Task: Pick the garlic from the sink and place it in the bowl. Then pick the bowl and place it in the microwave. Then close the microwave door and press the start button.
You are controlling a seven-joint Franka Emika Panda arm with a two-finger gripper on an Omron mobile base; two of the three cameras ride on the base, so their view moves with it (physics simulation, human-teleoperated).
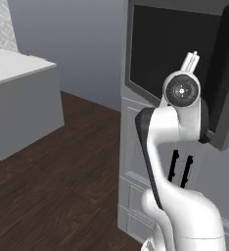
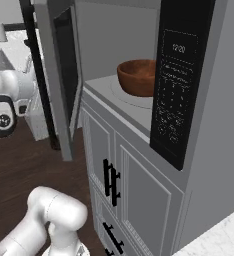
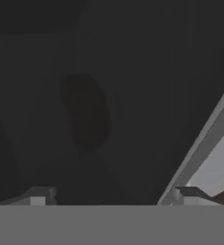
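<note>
End effector (image 3: 111, 196) spread, empty, close against microwave door (image 3: 85, 95), bowl (image 2: 137, 76) inside microwave (image 2: 189, 75)

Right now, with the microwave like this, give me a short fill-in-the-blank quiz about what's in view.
1. The brown bowl sits inside the ____.
2. The microwave door stands ____.
3. The cabinet doors below the microwave have ____ handles.
4. In the hand view the tool faces the door's dark ____.

Missing words: microwave; open; black; glass
</note>
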